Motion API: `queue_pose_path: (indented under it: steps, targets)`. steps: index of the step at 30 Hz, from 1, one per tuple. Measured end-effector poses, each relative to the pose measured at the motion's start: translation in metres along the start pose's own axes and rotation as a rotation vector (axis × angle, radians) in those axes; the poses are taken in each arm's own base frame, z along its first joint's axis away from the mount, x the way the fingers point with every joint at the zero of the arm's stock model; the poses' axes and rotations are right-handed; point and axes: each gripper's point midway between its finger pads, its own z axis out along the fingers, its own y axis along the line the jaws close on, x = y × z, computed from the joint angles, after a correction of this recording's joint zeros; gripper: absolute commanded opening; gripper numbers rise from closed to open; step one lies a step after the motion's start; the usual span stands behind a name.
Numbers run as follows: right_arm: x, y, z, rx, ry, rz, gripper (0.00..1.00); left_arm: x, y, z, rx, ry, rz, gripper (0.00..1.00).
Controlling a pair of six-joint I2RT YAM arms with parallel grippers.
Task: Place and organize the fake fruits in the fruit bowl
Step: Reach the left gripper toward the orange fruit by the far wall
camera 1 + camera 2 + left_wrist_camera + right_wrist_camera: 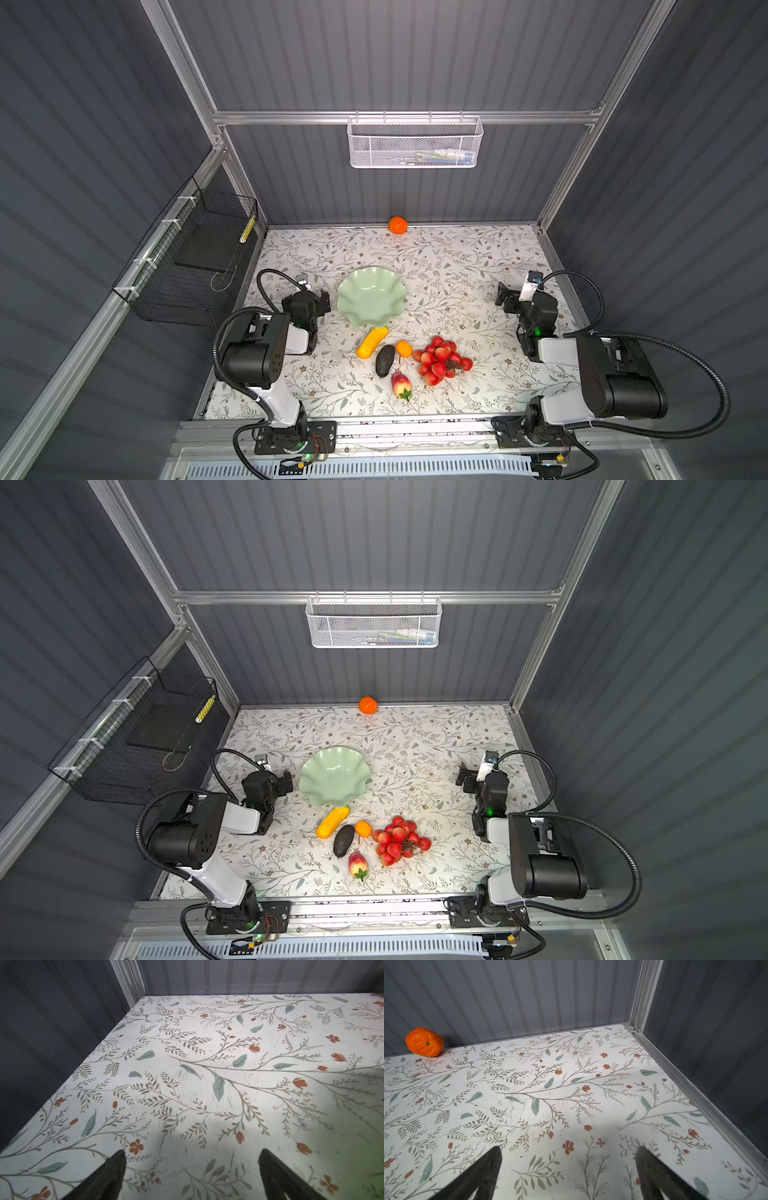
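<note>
The empty mint-green fruit bowl sits mid-table. In front of it lie a yellow ridged oblong fruit, a dark avocado, a small orange citrus, a bunch of red berries and a strawberry. A round orange rests against the back wall. My left gripper hovers open just left of the bowl, holding nothing. Far to the right, my right gripper is open over bare table.
A white mesh basket hangs on the back wall. A black wire basket is fixed to the left wall. Grey corrugated walls and aluminium rails enclose the floral table on three sides.
</note>
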Motion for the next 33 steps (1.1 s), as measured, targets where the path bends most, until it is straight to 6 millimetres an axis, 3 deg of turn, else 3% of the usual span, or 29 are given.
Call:
queue_pose_path:
  steps: [26,27,30,33]
  targets:
    - [0.001,0.000,0.000,0.000,0.003,-0.003,0.99,-0.007,-0.005,-0.005,0.035,0.023,0.012,1.00]
    - [0.001,0.000,0.000,0.000,0.003,-0.003,0.99,-0.016,-0.004,-0.008,0.034,0.024,0.007,1.00]
    - [0.001,0.000,0.000,-0.001,0.003,-0.003,0.99,-0.078,-0.004,-0.022,0.051,-0.050,-0.042,1.00]
    - [0.001,0.000,0.000,0.000,0.003,-0.003,0.99,-0.163,-0.009,-0.038,0.105,-0.157,-0.105,1.00]
